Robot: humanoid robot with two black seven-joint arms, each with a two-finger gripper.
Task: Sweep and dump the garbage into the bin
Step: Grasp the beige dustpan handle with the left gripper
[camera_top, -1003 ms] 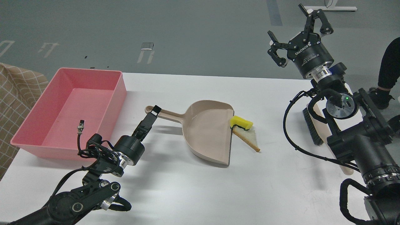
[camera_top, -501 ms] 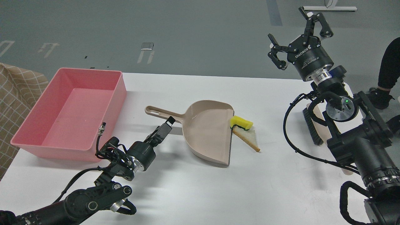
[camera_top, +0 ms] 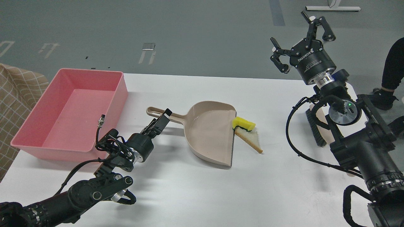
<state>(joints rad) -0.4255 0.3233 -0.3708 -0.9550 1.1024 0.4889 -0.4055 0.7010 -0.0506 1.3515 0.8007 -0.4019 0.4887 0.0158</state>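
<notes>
Inspecting from largest to smallest:

Bench: white flat bench (camera_top: pixel 195 192) carries everything; its middle is taken up by the dustpan.

Bin: large shallow pink plastic tub with rounded corners (camera_top: pixel 68 148) at the left end, nothing visible inside. It sits well apart from the garbage, so the load must be carried across, in my judgement.

Dustpan: beige long-handled plastic dustpan (camera_top: pixel 210 134) lies flat at centre, mouth edge facing right toward the garbage, handle pointing left toward the left arm. That placement suits a sweep from the right and a lift from the left.

Right tool: black two-finger right tool (camera_top: pixel 300 39) is raised above the far right of the bench, fingers spread wide, holding nothing.

Brush: dark-bristled hand brush (camera_top: pixel 314 127) lies at the right end, partly hidden behind the right arm, untouched. Judged the next item needed for sweeping.

Left tool: slim black left tool (camera_top: pixel 161 119) is at the dustpan handle; seen end-on, so I cannot tell its opening or whether it grips.

Bread: triangular white bread slice with brown crust (camera_top: pixel 252 141) rests on the bench just outside the pan mouth.

Sponge: yellow sponge with dark green scouring layer (camera_top: pixel 243 123) sits at the pan's lip, touching the bread. Neither piece is swept in yet.
</notes>
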